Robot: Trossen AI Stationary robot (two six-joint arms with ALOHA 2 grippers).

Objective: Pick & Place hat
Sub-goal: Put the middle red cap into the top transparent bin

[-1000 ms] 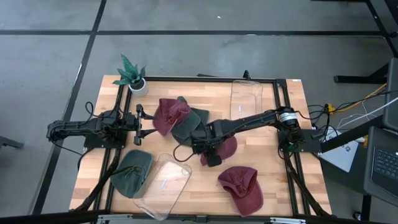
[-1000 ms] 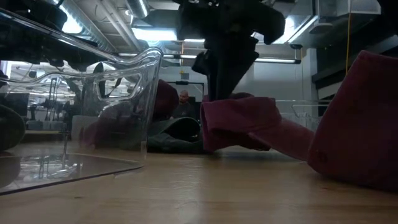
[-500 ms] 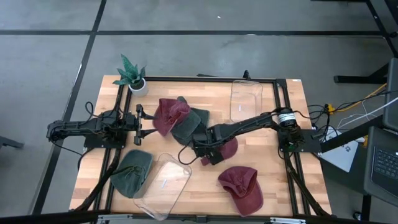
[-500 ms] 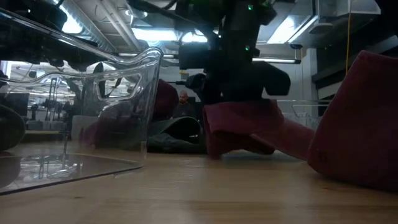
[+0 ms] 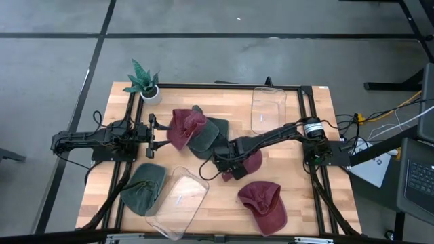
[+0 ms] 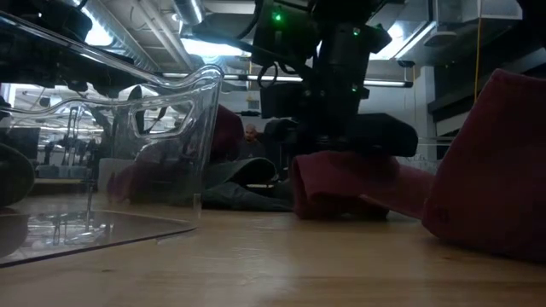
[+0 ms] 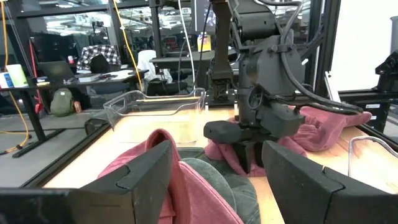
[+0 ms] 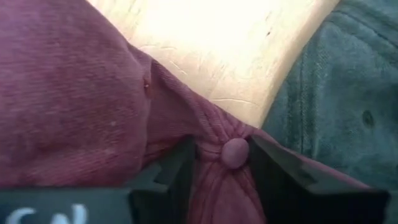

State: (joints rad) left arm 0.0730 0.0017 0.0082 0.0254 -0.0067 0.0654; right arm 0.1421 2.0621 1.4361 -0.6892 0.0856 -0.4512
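Note:
My right gripper (image 5: 229,168) is down on a maroon hat (image 5: 249,160) that lies on the wood near the table's middle, and it is closing on the hat's crown. In the low view the same hat (image 6: 341,183) sits flat on the table under the gripper (image 6: 341,141). My left gripper (image 5: 153,135) waits open near the table's left side, level with a second maroon hat (image 5: 184,125) that rests on a green hat (image 5: 209,135). The left wrist view shows my left gripper (image 7: 214,186) with its fingers wide apart. My right gripper is closing on the maroon hat at the top of its crown, around the top button (image 8: 235,153), one finger (image 8: 166,180) on each side. Gathered cloth creases run into the gap. The fingers come from above, pointing down. The hat's underside lies on the table.
A third maroon hat (image 5: 263,205) lies near the table's near edge and a green hat (image 5: 144,188) near its near left corner. One clear bin (image 5: 180,202) lies beside that green hat, another (image 5: 268,108) stands near the far edge. A potted plant (image 5: 144,83) occupies the far left corner.
My right gripper has moved down toward the table and turned somewhat. The maroon hat under it, first tented up with one edge raised, now lies lower and flatter on the wood.

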